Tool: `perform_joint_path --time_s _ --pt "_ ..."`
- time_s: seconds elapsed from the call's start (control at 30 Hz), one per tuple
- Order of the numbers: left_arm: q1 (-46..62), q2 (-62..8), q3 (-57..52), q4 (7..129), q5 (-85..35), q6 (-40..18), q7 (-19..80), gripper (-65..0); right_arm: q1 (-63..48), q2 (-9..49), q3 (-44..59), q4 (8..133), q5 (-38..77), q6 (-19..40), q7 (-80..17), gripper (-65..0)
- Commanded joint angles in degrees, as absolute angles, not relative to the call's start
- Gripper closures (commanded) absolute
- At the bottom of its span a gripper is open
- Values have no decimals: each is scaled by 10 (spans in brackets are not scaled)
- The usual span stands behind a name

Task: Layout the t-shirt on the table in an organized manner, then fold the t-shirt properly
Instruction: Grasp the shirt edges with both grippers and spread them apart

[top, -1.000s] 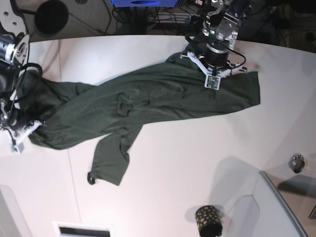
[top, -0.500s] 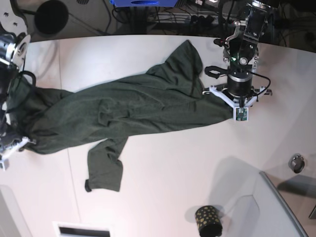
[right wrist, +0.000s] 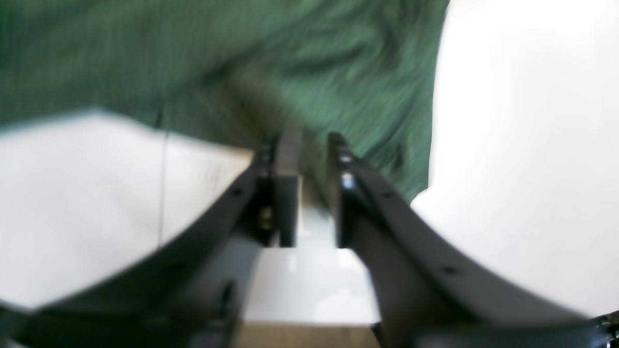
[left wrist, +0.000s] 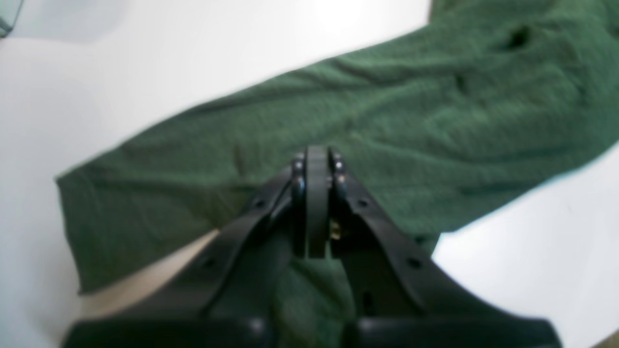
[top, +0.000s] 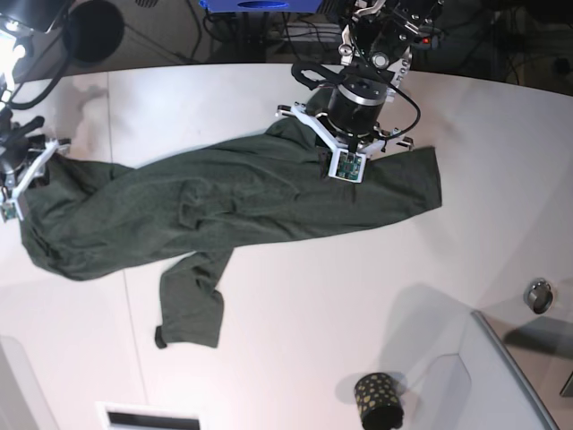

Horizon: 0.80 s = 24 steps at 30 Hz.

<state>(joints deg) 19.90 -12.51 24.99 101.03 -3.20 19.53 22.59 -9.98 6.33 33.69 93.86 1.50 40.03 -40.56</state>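
Starting nearest, at the front edge of the big smooth white bench [top: 358,296]: passing a small black gold-dotted cup [top: 378,400] standing upright, just beside a grey raised tray-like panel [top: 501,385].

Moving further in: finding the large plain dark green jersey t-shirt [top: 233,197] lying stretched in a long, rumpled band across the middle of the bench, running from the base view's left edge over to the right of centre. Noting one sleeve hanging down toward the front, well apart from the cup.

Reaching the left end of the cloth: seeing the right tool [right wrist: 309,140] hanging over the shirt's edge, standing slightly spread, gripping nothing between its fingers [right wrist: 287,188].

Ending at the far side: finding the left tool [left wrist: 316,154] hovering low over the upper right part of the shirt, pressed fully together. Not being able to tell whether any cloth is caught in it.
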Motion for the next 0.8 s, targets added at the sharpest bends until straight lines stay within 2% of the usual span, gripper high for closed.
perform_joint_path --time_s 0.0,0.1,0.2,0.4,0.57,0.63,0.67,0.73,0.77 --pt "196 -120 249 1021 -25 200 214 -69 -99 70 338 953 24 400 -393 -180" --pt "211 -116 253 1016 -26 199 214 -240 -108 70 338 938 24 400 -391 -323" --pt "220 -117 272 1012 -25 198 214 -332 -103 74 338 904 24 400 -387 -426" --pt "227 -137 329 994 -25 198 214 -337 -61 76 337 793 22 400 -335 -431" --pt "242 -138 327 965 -20 199 214 -334 -46 87 337 745 22 400 -328 -429" --pt "236 -138 324 928 -20 200 214 -280 -40 93 337 739 22 400 -328 -386" --pt "226 -139 324 910 -20 200 214 -224 -39 99 337 733 22 400 -328 -345" --pt "211 -139 325 867 -21 201 214 -33 -34 117 337 704 22 400 -329 -224" --pt "205 -139 324 851 -24 201 213 0 -29 127 337 688 22 400 -329 -161"
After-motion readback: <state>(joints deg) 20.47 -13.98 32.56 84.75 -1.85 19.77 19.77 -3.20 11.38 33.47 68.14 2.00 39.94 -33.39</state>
